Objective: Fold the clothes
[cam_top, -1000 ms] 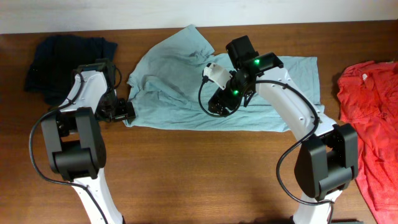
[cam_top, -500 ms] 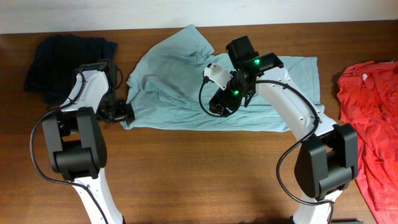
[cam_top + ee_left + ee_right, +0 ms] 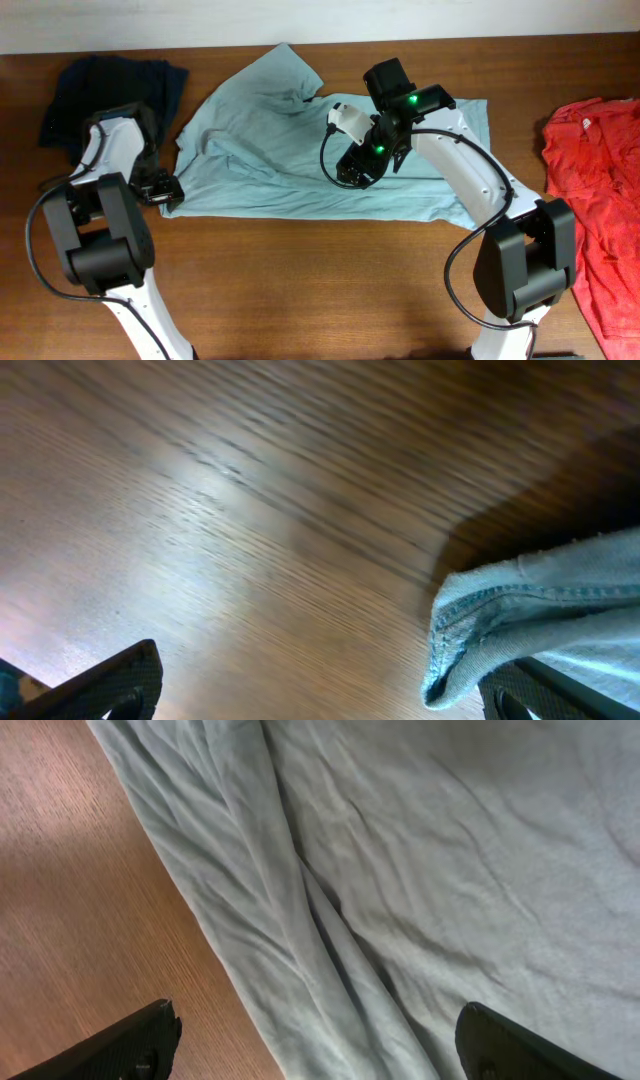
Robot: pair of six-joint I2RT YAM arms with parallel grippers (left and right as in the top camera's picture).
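Presently the shirt hem [image 3: 470,610] touches one finger [image 3: 525,695] of the open, empty left gripper [image 3: 320,690]; right gripper [image 3: 320,1040] likewise open.

Garments on bench [image 3: 320,290]: three. One pale blue shirt [image 3: 280,150], one dark navy garment [image 3: 95,90], one red garment [image 3: 600,190]. Robot arms: two, left arm [image 3: 105,225] and right arm [image 3: 470,172].

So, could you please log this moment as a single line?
left fingers open at T-shirt hem | right fingers open above T-shirt | T-shirt unfolded
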